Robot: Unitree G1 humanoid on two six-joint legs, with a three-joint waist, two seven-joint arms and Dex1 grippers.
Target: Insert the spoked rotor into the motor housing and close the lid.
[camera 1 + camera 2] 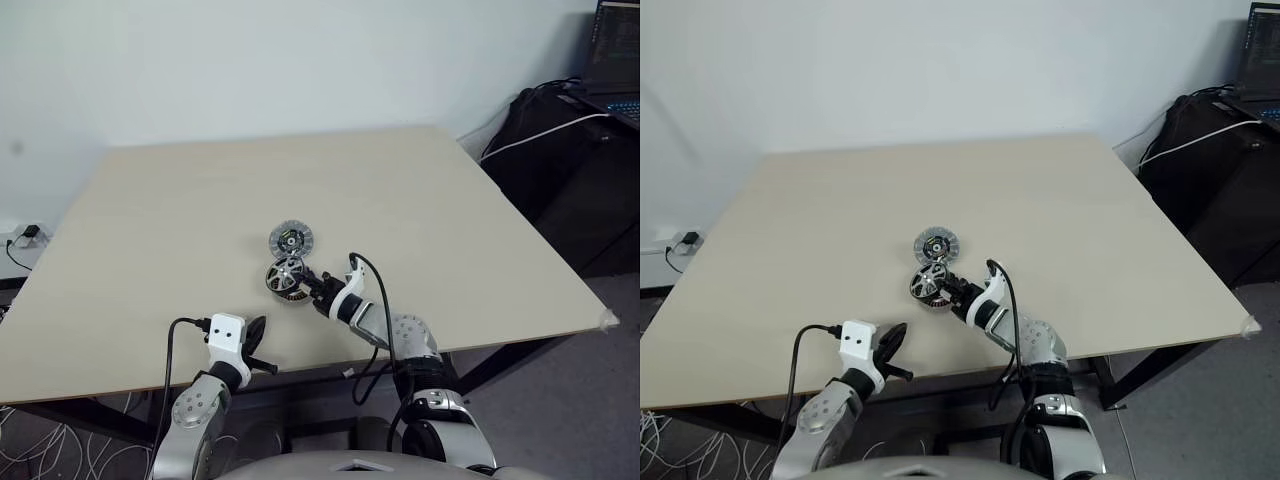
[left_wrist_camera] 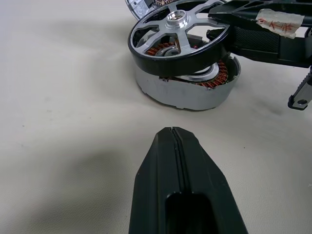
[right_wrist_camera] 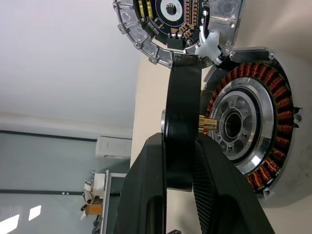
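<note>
Just above the motor housing, right gripper (image 3: 181, 161): black fingers clamped on the dark rim of the shiny silver spoked rotor (image 2: 176, 36), held tilted over the housing, one edge lower. Round motor housing (image 3: 253, 131), copper-brown windings around a pale silver centre: flat on the pale wooden tabletop (image 1: 180, 220). Silver ribbed lid (image 1: 291, 239), dark centre upward: just beyond the housing. Left gripper (image 2: 174, 161): fingers pressed together, empty, short of the housing near the tabletop's near edge.

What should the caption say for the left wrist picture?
Right gripper holds the spoked rotor tilted over the motor housing.
</note>
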